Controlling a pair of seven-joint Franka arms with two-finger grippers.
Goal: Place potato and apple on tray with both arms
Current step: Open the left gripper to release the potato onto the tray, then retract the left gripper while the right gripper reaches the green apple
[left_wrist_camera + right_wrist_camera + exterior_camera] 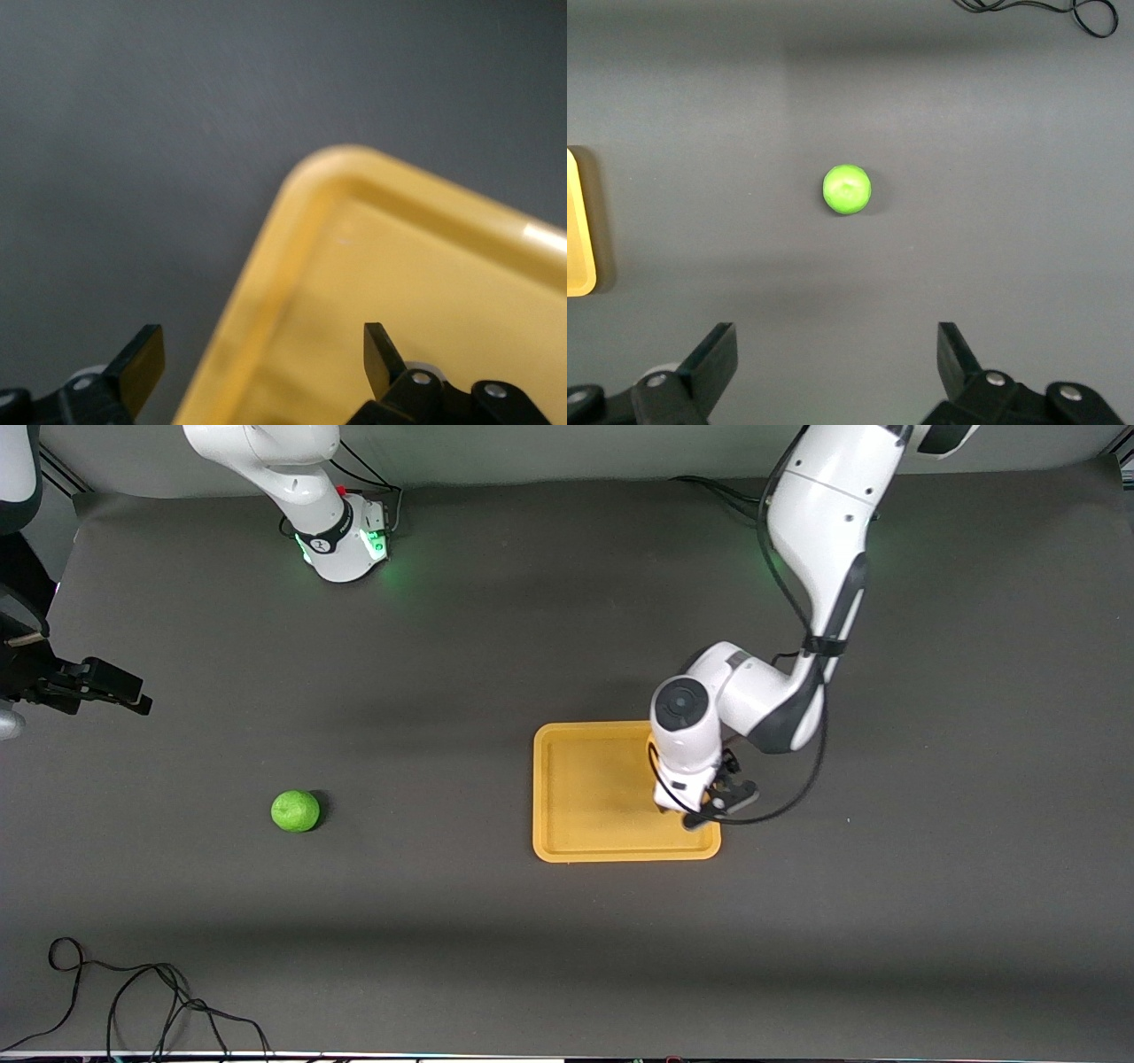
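The orange-yellow tray [592, 802] lies on the dark table toward the left arm's end. My left gripper [716, 804] hangs low over the tray's corner nearest the front camera. In the left wrist view the left gripper [264, 356] is open and empty, with the tray's rim [292, 257] between the fingers. The green apple [295, 811] sits alone on the table toward the right arm's end. My right gripper [124, 691] is up in the air at that end, open and empty [837, 356]; its wrist view shows the apple [847, 189] and a tray edge [578, 232]. The potato is not in view.
A loose black cable [133, 992] lies on the table near the front edge at the right arm's end; it also shows in the right wrist view [1036, 9]. The right arm's base [341, 540] stands at the table's back edge.
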